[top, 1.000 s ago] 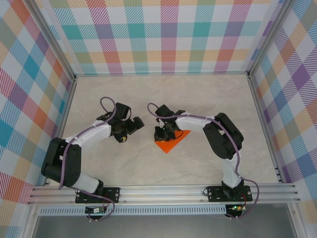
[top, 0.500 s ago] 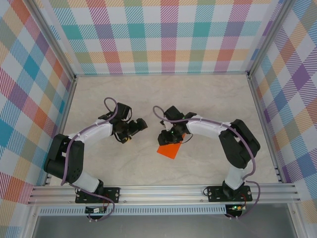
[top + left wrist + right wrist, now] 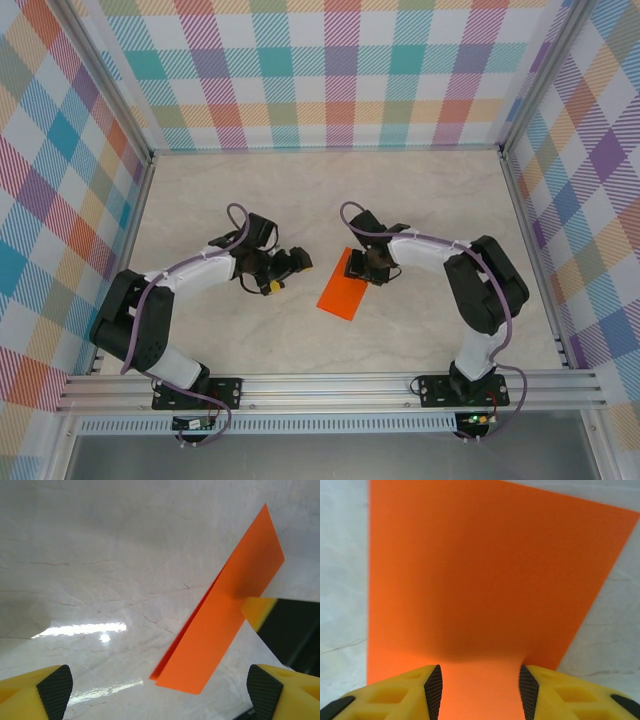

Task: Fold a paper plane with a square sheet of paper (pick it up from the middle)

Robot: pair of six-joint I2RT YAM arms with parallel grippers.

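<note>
My left arm stretches low toward the centre, the left gripper [image 3: 296, 263] spread wide and empty, just beside the folded bright orange sheet of paper [image 3: 340, 292]. The sheet lies flat mid-table on the pale marbled tabletop [image 3: 250, 190], well apart from the walls. My right arm bends inward; the right gripper [image 3: 366, 268] stands partly open, fingers [image 3: 432, 690] both over the sheet's far end.

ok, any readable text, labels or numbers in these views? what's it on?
None readable.
The orange paper is plain; the plaid walls and table carry no print.
The small board at the near rail is too small to tell.
</note>
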